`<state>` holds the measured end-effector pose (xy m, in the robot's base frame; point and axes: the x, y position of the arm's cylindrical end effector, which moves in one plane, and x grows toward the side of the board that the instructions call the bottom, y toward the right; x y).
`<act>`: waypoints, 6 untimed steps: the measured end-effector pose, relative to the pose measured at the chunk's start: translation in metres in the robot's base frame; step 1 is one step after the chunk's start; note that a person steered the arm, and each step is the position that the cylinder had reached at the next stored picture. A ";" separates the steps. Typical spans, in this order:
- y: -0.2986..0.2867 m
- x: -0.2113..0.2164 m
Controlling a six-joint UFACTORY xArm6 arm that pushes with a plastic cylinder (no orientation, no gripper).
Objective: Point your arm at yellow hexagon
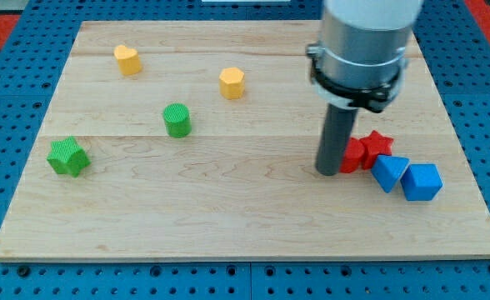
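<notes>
The yellow hexagon (pixel 232 82) sits at the board's upper middle. My tip (pixel 328 171) rests on the board well to the hexagon's lower right, right beside the left edge of a red block (pixel 352 155). A second yellow block (pixel 127 59), of heart-like shape, lies at the upper left. The arm's grey body (pixel 363 42) comes down from the view's top right.
A green cylinder (pixel 177 120) and a green star (pixel 67 157) lie on the left half. A red star (pixel 378 143) and two blue blocks (pixel 389 172) (pixel 421 182) cluster right of my tip. The wooden board (pixel 228 217) lies on a blue pegboard.
</notes>
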<state>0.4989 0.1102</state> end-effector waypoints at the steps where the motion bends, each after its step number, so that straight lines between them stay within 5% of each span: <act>1: -0.012 -0.003; 6: -0.087 -0.198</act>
